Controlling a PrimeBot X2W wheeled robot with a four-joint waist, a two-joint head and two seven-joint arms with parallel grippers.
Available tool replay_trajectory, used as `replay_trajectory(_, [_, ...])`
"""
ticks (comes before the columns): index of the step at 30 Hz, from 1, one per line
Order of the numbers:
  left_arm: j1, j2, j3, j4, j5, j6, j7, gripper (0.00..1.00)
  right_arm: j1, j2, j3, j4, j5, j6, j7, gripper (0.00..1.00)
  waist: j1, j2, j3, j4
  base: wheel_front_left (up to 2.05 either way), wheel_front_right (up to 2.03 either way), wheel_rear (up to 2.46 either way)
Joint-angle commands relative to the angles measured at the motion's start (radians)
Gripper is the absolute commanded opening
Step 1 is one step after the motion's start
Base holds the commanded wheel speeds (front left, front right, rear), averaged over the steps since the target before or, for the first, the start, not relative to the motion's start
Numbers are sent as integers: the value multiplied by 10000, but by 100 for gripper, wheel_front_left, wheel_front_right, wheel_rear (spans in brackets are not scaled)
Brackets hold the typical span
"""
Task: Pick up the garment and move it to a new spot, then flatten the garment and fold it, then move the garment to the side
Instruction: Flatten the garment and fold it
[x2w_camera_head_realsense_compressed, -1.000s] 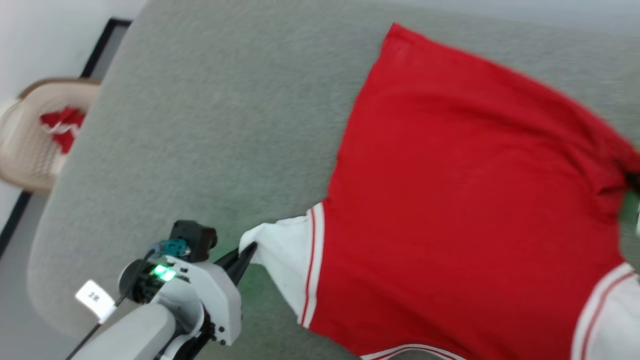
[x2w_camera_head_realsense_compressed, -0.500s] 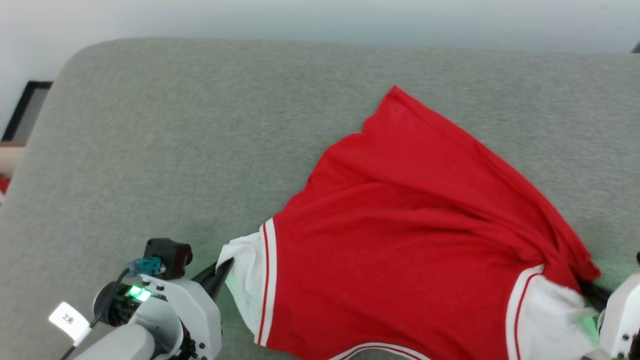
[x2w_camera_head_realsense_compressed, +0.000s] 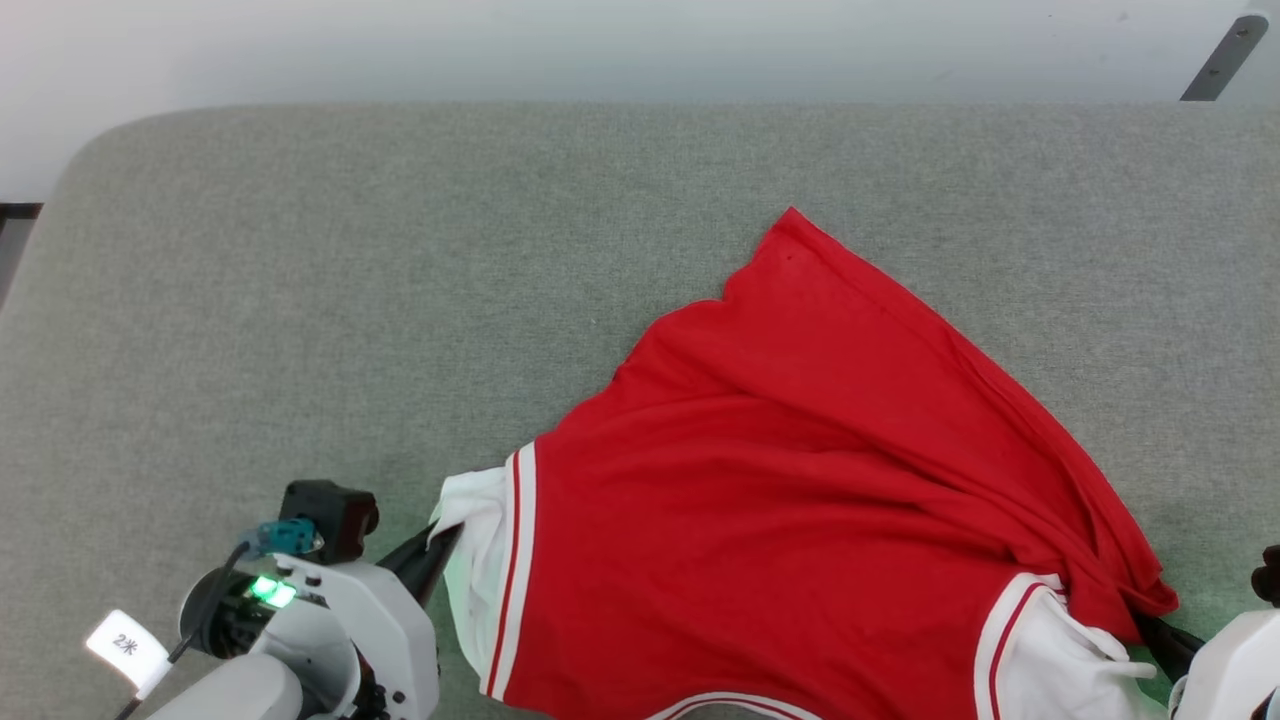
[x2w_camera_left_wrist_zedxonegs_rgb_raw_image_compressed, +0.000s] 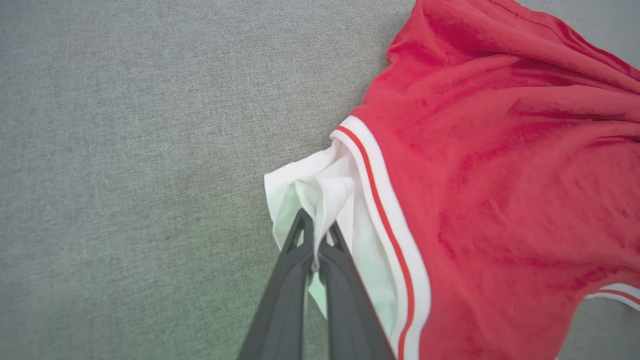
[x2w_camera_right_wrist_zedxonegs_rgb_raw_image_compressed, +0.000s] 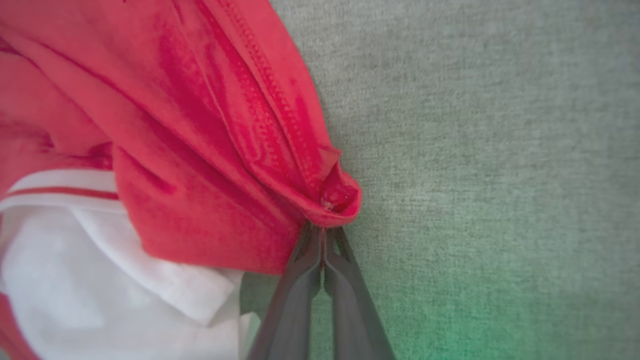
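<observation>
"Head view first. Where's the garment?"

"Spread on the grey cushion, strung between both arms. The left gripper pinches its white hem at lower left. The right gripper is clamped on a red corner at lower right. The rest fans away from the robot to a point."

"So the long axis?"

"Side to side, gripper to gripper, along the near edge."

"And the left wrist view?"

"Jaws closed on a bunched white fold. All the red lies toward that view's right and beyond."

"The right wrist view?"

"Jaws shut tight on a knot of red seam. The cloth runs up and left there, with bare cushion to the right."

"Which arm is nearer?"

"Neither, both have hold of it. I'd guess flattening turns on drawing those two corners apart along that line."
</observation>
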Motion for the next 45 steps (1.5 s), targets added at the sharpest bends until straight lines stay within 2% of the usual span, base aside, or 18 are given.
replay_trajectory(1, [111,0,12,-30,-74,17,-15,0,413,118,185,748,-293,-98,197,42,0,0,0,-5,0,0,0])
replay_trajectory(2, [120,3,16,-34,-84,22,-27,0,357,99,241,759,-335,-98,192,75,0,0,-1,-10,0,0,0])
replay_trajectory(3, [127,5,21,-42,-94,29,-38,0,306,73,284,730,-325,-98,209,100,0,0,-2,-15,0,0,0])
replay_trajectory(8, [162,0,2,-100,-83,77,-80,0,159,-303,453,166,-303,-110,644,100,0,0,-33,-17,0,0,0])
replay_trajectory(14, [90,-92,-62,-260,29,159,-80,0,-362,-693,185,-1904,-60,-58,1491,100,0,0,8,170,0,0,0])
replay_trajectory(18, [-87,-260,-149,-299,132,102,-54,0,-1215,-965,428,-3183,-23,-57,1830,100,0,0,158,496,0,0,0])
replay_trajectory(21, [-288,-479,-269,-278,229,-7,-23,0,-2224,-1375,967,-3387,-60,-57,1601,100,0,0,321,837,0,0,0])
replay_trajectory(24, [-553,-745,-402,-170,342,-180,14,0,-3418,-1839,1711,-2837,60,-57,1154,100,0,0,517,1265,0,0,0])
replay_trajectory(30, [-1080,-1358,-677,172,551,-551,-20,0,-5964,-2479,3501,-788,332,-57,305,100,0,0,948,2171,0,0,0])
replay_trajectory(31, [-1080,-1358,-677,172,551,-551,-20,0,-5964,-2479,3501,-788,332,-57,305,100,0,0,948,2171,0,0,0])
replay_trajectory(38, [-1624,-2042,-949,650,711,-1045,-147,0,-8394,-2901,5572,1868,787,-57,232,100,0,0,1509,3204,0,0,0])
replay_trajectory(45, [-2039,-2659,-1154,1214,784,-1505,-329,0,-9907,-3020,7381,3916,1242,-58,411,100,0,0,1912,3936,0,0,0])
